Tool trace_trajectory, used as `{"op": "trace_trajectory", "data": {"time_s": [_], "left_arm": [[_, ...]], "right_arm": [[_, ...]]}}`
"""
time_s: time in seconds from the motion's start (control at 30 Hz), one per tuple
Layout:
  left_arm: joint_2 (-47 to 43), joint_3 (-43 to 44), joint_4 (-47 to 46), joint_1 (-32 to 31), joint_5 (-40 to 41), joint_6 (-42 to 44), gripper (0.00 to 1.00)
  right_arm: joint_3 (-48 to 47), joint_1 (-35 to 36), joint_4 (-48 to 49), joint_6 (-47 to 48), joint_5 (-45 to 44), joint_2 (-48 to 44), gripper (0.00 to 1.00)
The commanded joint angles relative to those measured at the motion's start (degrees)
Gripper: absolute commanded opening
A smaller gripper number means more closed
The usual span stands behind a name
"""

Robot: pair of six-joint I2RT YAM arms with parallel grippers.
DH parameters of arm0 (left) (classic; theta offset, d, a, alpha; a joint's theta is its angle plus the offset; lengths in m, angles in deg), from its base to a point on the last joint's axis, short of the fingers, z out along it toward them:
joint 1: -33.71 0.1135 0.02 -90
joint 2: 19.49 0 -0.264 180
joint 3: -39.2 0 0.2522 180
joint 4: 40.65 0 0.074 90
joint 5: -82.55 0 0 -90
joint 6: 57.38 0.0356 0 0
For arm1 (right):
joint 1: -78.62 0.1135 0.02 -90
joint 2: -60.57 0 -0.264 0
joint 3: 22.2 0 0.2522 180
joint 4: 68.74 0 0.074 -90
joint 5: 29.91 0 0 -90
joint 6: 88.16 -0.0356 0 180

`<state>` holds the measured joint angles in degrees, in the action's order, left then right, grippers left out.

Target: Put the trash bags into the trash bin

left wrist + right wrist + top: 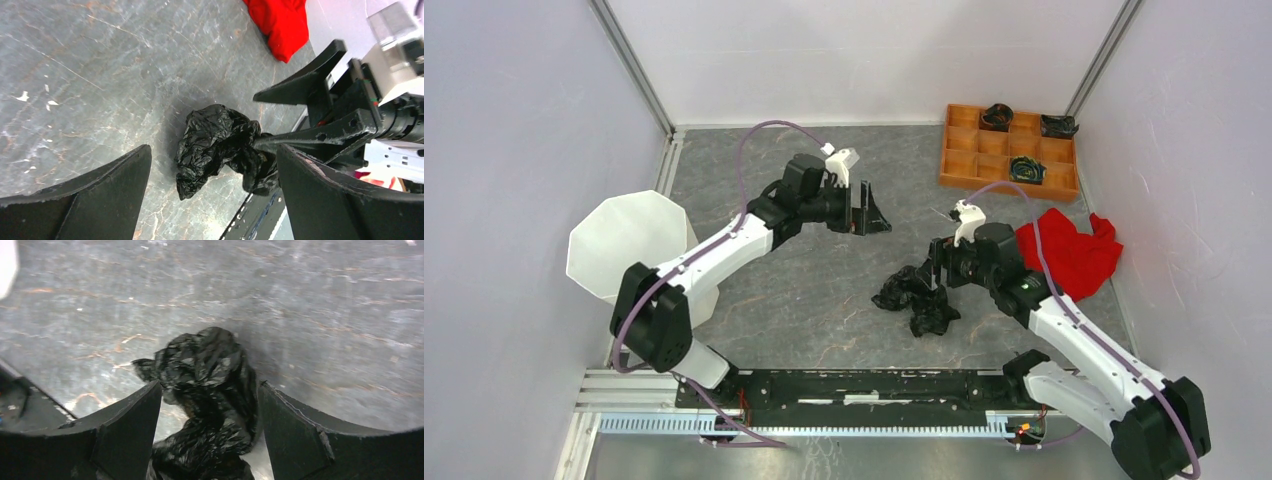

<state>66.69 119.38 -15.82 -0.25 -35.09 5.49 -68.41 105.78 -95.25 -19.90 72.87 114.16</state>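
Observation:
A crumpled glossy black trash bag (916,300) lies on the grey table right of centre. My right gripper (936,265) is held above it and open. In the right wrist view the bag (205,365) fills the gap between the spread fingers of that gripper (209,385) and lies below them. My left gripper (869,210) is open and empty, raised over the table's middle and aimed at the bag (215,142). The white octagonal trash bin (584,265) stands tilted at the far left, beside the left arm.
A red cloth (1074,255) lies right of the right gripper and also shows in the left wrist view (280,22). An orange compartmented tray (1004,188) with small black items sits at the back right. Walls close in on three sides.

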Motion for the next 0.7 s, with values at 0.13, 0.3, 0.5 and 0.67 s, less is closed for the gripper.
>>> {"op": "trace_trajectory", "data": {"time_s": [0.13,0.3,0.5,0.67], "left_arm": [[5.96,1.64,-0.07,-6.53,-2.51,-3.18,0.99],[12.95,2.93,3.0,-11.96,0.0,-2.6,0.92],[18.45,2.96,3.39,-14.83,1.92,-3.01,0.88],[21.2,3.52,3.4,-15.35,2.65,-3.26,0.64]], "right_arm": [[-0.54,0.07,-13.54,6.88,-8.06,-5.33,0.77],[1.74,0.05,-17.19,5.48,-6.06,-9.27,0.76],[4.13,0.06,-20.46,3.65,-3.42,-12.57,0.77],[7.09,0.09,-20.83,1.7,-0.03,-15.01,0.87]]}}
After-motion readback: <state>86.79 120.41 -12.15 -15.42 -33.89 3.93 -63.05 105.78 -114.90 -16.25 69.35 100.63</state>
